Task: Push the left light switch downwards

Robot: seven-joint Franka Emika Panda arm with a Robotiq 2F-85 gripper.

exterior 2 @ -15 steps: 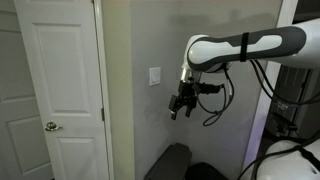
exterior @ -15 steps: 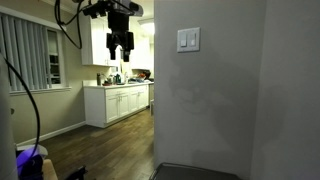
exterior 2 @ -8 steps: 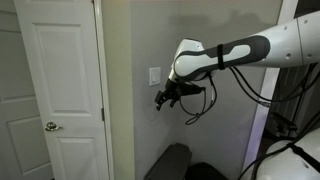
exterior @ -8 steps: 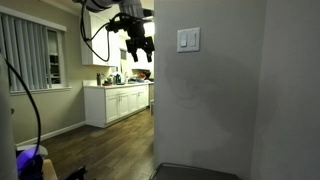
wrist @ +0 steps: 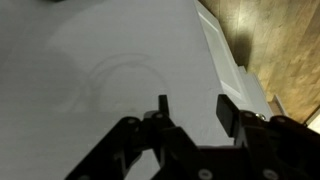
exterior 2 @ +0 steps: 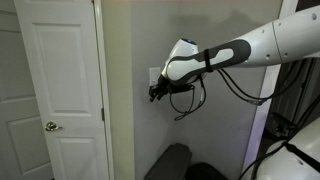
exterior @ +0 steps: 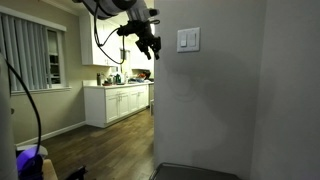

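Left light switch (exterior: 184,40) now has the spread fingers (wrist: 228,112) much nearer than before.

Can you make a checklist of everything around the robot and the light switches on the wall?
Surface: grey wall, plain paint.
Job's things: left light switch in a white wall plate, beside its twin paddle; up or down too small to tell.
Clutter: small items on the kitchen counter, too far to name.
Grippers: gripper open, close to the plate; contact cannot be told.
Cables: black cables hang from the arm.
Surroundings: white door, white cabinets, wood floor.
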